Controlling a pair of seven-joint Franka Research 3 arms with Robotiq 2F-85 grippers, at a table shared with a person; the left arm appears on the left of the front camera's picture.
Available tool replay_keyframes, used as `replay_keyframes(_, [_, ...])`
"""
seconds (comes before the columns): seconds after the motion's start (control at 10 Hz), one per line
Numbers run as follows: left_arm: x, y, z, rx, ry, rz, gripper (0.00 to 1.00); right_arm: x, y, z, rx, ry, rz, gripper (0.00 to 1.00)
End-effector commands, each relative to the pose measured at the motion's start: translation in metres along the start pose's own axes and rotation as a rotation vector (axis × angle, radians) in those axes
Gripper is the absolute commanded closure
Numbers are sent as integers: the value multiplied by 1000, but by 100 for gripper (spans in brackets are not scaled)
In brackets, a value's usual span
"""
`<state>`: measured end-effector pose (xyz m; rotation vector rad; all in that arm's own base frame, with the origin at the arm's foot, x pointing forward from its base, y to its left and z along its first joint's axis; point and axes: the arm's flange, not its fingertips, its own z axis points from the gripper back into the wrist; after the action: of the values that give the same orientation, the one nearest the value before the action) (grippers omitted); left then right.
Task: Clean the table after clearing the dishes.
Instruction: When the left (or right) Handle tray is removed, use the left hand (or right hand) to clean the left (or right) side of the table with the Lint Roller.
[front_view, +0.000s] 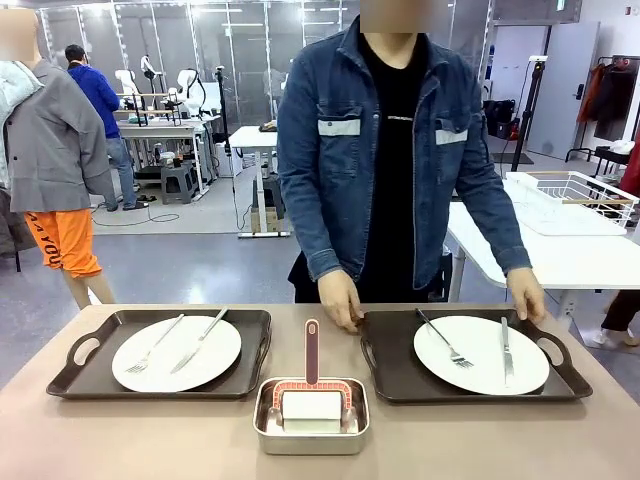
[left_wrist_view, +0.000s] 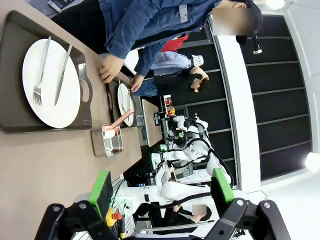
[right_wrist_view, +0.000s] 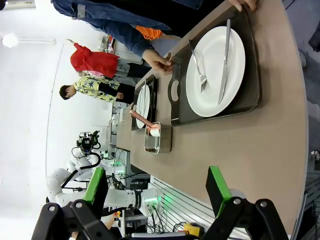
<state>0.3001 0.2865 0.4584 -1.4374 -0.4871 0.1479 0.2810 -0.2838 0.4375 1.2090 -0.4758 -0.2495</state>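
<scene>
Where the front camera looks across the tan table (front_view: 120, 440), it gives me two dark brown trays side by side. The left tray (front_view: 60, 378) carries the left plate (front_view: 222, 352) and the right tray (front_view: 385, 375) carries the right plate (front_view: 480, 375). A fork (front_view: 157, 343) and a knife (front_view: 198, 342) lie on each plate. Between the trays, nearer my edge, stands a steel pan (front_view: 262, 425) holding a pink-handled brush (front_view: 312, 350). One hand (front_view: 340, 300) of the person rests at the right tray's far inner corner, and the other hand (front_view: 525, 293) at its far outer corner.

My left wrist camera adds my left gripper (left_wrist_view: 161, 186). Its jaws are spread wide with nothing between the green pads. The left tray lies close by, and the pan is farther off.

My right wrist camera adds my right gripper (right_wrist_view: 156, 184), likewise gaping and empty. The right tray lies well beyond its fingers, and one of the person's hands grips the far rim.
</scene>
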Motion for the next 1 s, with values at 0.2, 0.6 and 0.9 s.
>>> replay_keyframes(0.2, [-3,-2,2,-7,8,0,0,0,4,0,5,0,11,0])
replay_keyframes(0.6, [-3,-2,2,-7,8,0,0,0,4,0,5,0,11,0])
replay_keyframes(0.9, [-3,-2,2,-7,8,0,0,0,4,0,5,0,11,0])
